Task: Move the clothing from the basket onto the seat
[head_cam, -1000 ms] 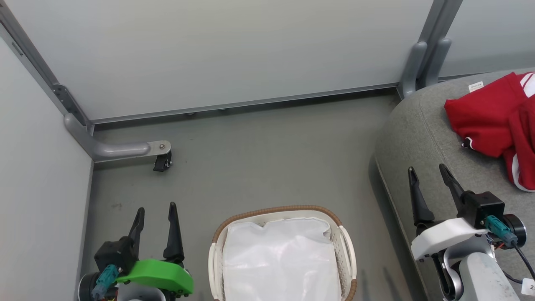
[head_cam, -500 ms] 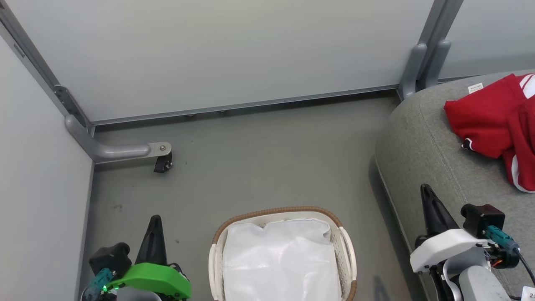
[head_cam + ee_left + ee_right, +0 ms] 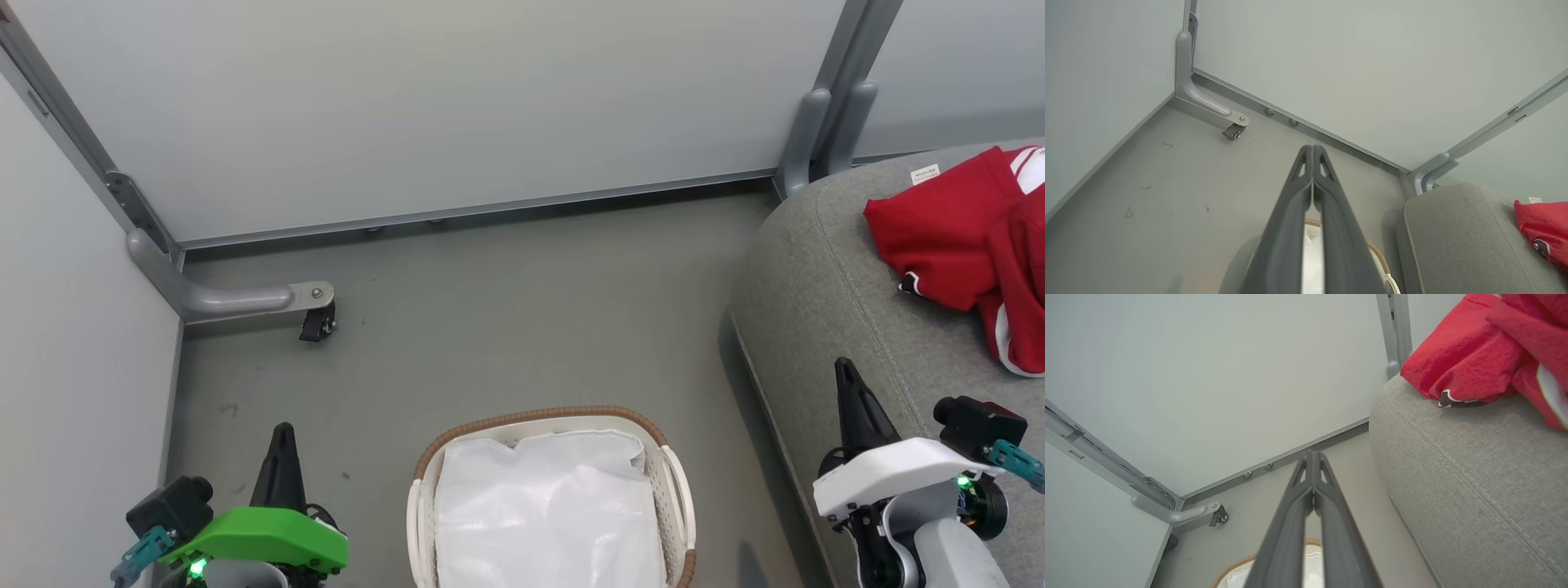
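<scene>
A grey floor (image 3: 506, 327) is walled in by pale panels (image 3: 424, 106) in grey metal frames. At the left corner, a curved bracket (image 3: 237, 298) reaches out from the frame and carries a small black caster (image 3: 317, 324).

The basket (image 3: 539, 415) stands on the floor at the bottom centre of the head view, oval and white with a brown woven rim. A white liner (image 3: 543, 506) lies crumpled inside it.

The seat (image 3: 824, 278), a large grey cushion with a rounded corner and a stitched seam, is on the right. A small white label (image 3: 925, 173) lies near its far edge. The clothing (image 3: 947, 237), red with white trim, lies in a heap on top of the seat toward its right side, well apart from the basket.

The left gripper (image 3: 282, 433) hangs over the floor to the left of the basket. Its jaws are pressed together and hold nothing. The right gripper (image 3: 844, 369) is over the near edge of the seat, short of the clothing. Its jaws are also closed tight and empty. Both wrist views show each pair of dark fingers meeting at the tips
</scene>
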### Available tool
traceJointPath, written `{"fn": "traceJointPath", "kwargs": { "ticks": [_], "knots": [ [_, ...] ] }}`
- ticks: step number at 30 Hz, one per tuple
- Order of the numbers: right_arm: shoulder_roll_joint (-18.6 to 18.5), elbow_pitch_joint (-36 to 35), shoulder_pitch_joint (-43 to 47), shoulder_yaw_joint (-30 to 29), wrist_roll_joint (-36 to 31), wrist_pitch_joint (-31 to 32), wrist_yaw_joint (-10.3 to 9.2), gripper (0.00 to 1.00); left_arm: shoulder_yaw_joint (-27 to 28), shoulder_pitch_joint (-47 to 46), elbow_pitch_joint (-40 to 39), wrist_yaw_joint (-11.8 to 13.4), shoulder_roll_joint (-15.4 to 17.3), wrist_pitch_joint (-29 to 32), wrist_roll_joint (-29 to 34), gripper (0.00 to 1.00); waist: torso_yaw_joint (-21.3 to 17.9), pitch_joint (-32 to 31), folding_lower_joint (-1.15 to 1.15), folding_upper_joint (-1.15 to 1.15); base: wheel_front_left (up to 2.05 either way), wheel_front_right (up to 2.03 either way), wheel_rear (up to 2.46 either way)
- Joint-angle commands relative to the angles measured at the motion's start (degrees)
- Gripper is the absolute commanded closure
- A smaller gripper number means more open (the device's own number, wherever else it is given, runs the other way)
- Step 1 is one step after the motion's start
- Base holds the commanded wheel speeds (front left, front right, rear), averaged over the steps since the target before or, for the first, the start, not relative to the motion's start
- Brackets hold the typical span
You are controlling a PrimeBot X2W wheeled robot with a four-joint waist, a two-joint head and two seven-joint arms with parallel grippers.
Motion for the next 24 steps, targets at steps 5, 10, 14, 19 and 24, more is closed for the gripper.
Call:
{"fn": "traceJointPath", "kwargs": {
  "ticks": [5, 10, 14, 19, 24],
  "knots": [
    [-0.4, -1.5, 0.1, -0.4, 6.3, 1.5, -0.02, 1.0, 1.3, -1.1, -1.4, -0.7, 0.2, 1.4, -5.2, 1.0, -0.1, -0.1, 0.0, 0.0, 0.0, 0.0, 0.0],
    [-0.5, -1.8, 0.3, -0.5, 10.8, 2.6, -0.02, 1.0, 2.1, -1.3, -1.8, -1.1, 0.3, 2.6, -9.0, 1.0, -0.1, -0.3, 0.0, 0.0, 0.0, 0.0, 0.0],
    [-0.5, -2.1, 0.4, -0.6, 14.2, 3.4, -0.02, 1.0, 2.7, -1.4, -2.1, -1.4, 0.3, 3.4, -11.9, 1.0, -0.2, -0.4, 0.0, 0.0, 0.0, 0.0, 0.0],
    [-0.5, -2.4, 0.6, -0.8, 18.3, 4.5, -0.02, 1.0, 3.5, -1.6, -2.4, -1.7, 0.3, 4.4, -15.3, 1.0, -0.2, -0.5, 0.0, 0.0, 0.0, 0.0, 0.0],
    [-0.6, -2.7, 0.7, -1.0, 22.1, 5.4, -0.03, 1.0, 4.2, -1.7, -2.7, -2.1, 0.3, 5.3, -18.4, 1.0, -0.3, -0.7, 0.0, 0.0, 0.0, 0.0, 0.0]
  ]
}}
